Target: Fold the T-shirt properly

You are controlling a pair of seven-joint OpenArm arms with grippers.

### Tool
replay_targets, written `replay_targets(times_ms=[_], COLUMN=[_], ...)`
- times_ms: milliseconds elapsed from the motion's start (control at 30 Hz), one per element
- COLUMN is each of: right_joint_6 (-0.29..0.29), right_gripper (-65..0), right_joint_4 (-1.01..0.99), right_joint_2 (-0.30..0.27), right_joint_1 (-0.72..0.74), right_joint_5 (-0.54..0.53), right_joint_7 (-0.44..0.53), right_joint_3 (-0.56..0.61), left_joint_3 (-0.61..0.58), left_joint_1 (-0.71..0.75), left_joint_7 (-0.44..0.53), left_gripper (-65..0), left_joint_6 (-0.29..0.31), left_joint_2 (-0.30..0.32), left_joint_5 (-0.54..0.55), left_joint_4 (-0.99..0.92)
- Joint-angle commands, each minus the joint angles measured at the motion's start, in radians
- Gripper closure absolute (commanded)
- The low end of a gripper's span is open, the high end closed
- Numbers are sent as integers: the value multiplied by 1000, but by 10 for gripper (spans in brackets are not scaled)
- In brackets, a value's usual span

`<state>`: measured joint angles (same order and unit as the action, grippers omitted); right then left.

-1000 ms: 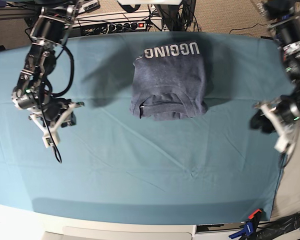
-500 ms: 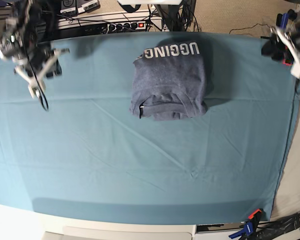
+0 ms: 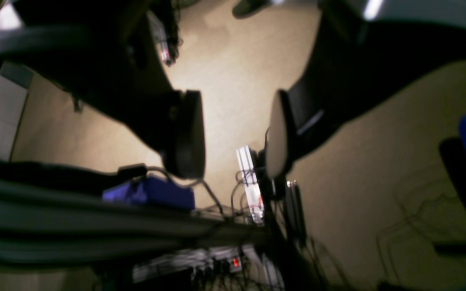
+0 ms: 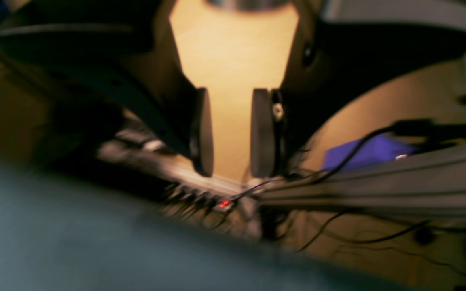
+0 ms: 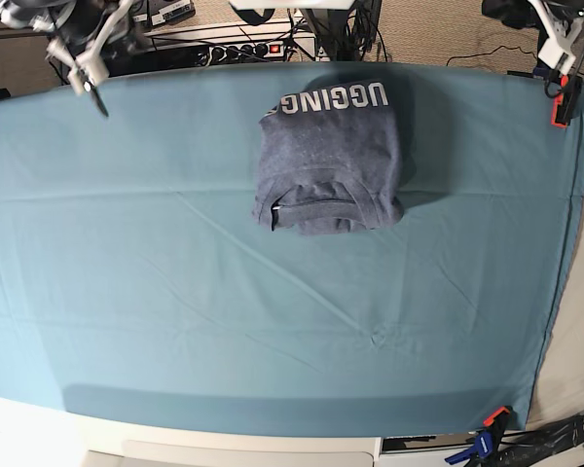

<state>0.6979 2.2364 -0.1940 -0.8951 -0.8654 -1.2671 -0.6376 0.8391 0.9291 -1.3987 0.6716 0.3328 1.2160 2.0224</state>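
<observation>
With both sets of jaws spread and pinching nothing, the left gripper (image 3: 235,135) shows only floor and cables btwn its pads, and the right gripper (image 4: 231,133) likewise, w/ a narrower gap. In the base view both sit at the far corners, right gripper (image 5: 78,58) at that view's top left, left gripper (image 5: 555,39) at top right, well apart from the shirt (image 5: 331,156). Shirt lies on the teal cloth (image 5: 175,321) near the far edge, centre, folded to a compact rectangle, white lettering along its far edge, collar end toward the near side. Judging by that, folding looks done; the step in hand is prob. retreat/park. To do it well: keep arms high and outboard, no sweep over the bundle, don't snag the cloth. Near-left corner looks a bit uneven; whether it needs a tidy-up, can't tell.
</observation>
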Motion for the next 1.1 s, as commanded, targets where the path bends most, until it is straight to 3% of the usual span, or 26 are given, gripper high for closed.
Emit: replay_targets(times_ms=[0,233,333,467,600,833,967,1067], right_joint_6=[0,0,0,0,0,-6,-163,-276], right_gripper=[-172,-172,-172,-172,-172,-172,-172,-172], right_joint_4=[-12,-364,-577,-865,-1120,-1458,-1586,-1667], right_joint_2=[-2,-21,-19,-19,-19,-19,-5,11], right_joint_1=[-19,8,86,222,349,540,610,659], right_joint_5=[-6,52,124,164,206,434,588,681], right_joint_7=[11,105,174,196,294,581,822,928], right_joint_3=[5,112,160,223,275,332,344,344], left_joint_3=[8,-76,-193,-391,-578,-772,-830,-843], left_joint_1=[27,55,54,48,-11,-227,-369,-478], left_joint_7=[2,29,100,263,445,722,852,1012], left_gripper=[-246,-246,-244,-244,-244,-244,-244,-244], left_joint_6=[3,8,7,2,-98,-251,-353,-437], left_joint_2=[6,-3,-3,-3,-6,-71,-117,-153], left_joint_5=[11,-27,-108,-307,-501,-840,-914,-952], left_joint_4=[12,-66,-150,-285,-447,-777,-997,-1194])
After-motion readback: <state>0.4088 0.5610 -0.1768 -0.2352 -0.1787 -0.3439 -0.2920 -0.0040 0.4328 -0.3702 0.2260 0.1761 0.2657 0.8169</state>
